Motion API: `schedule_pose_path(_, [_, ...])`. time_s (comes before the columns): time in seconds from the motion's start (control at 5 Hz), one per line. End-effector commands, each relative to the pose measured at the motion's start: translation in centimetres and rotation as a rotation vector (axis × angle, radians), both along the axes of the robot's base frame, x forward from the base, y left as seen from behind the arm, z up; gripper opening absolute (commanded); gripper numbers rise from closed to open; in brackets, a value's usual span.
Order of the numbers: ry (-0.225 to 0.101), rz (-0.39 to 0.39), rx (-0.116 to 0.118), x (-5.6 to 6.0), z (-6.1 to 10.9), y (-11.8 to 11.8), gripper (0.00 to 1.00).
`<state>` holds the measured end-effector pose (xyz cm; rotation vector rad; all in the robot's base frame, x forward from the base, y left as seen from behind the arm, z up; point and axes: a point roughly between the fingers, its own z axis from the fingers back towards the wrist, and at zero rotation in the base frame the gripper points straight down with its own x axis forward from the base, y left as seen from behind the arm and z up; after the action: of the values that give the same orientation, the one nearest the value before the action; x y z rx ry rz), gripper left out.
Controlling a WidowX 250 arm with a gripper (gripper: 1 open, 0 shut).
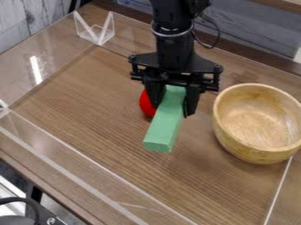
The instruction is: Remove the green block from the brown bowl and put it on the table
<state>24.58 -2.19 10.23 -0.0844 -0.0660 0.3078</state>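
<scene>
1. Claw (174, 89): narrow, closed on upper end of green block (166, 128). Grip seen from one side only; exact contact of each fingertip n/v (not visible), hidden by the block and the claw's own parts.
2. Green block: out of bowl, over the table (88, 127), approx. mid-view. Long side runs up & down in view, slightly tilted, top end leaning to R of view. Lower end hangs free of claw. Whether lower end touches tabletop: can't tell from this angle.
3. Brown bowl (258, 125): on table, R side of view, open side up. Inside visible, wood grain noted, thick rim. Stands apart from block, w/ bare tabletop between.
4. Red toy (150, 99): beside upper part of block, on its L in view, partly hidden by block & claw. Touching or not: can't tell.
5. Robot arm (179, 39): dark, enters from top of view, comes down to claw; wider section just above the fingers.
6. Cable (216, 26): thin, dark, loops on R of arm near top of view.
7. Table: brown, wood-grain, runs under bowl. Clear bracket (94, 30) at far edge, upper L.
8. Black cable (21, 204): curved, lower L corner, outside table edge.
</scene>
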Motion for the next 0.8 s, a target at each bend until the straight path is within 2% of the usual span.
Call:
schedule_pose_path(0.0, [-0.023, 0.008, 0.006, 0.53, 0.37, 0.39, 0.00])
schedule_pose_path(0.6, [-0.013, 0.025, 0.015, 1.43, -0.41, 0.89, 0.00])
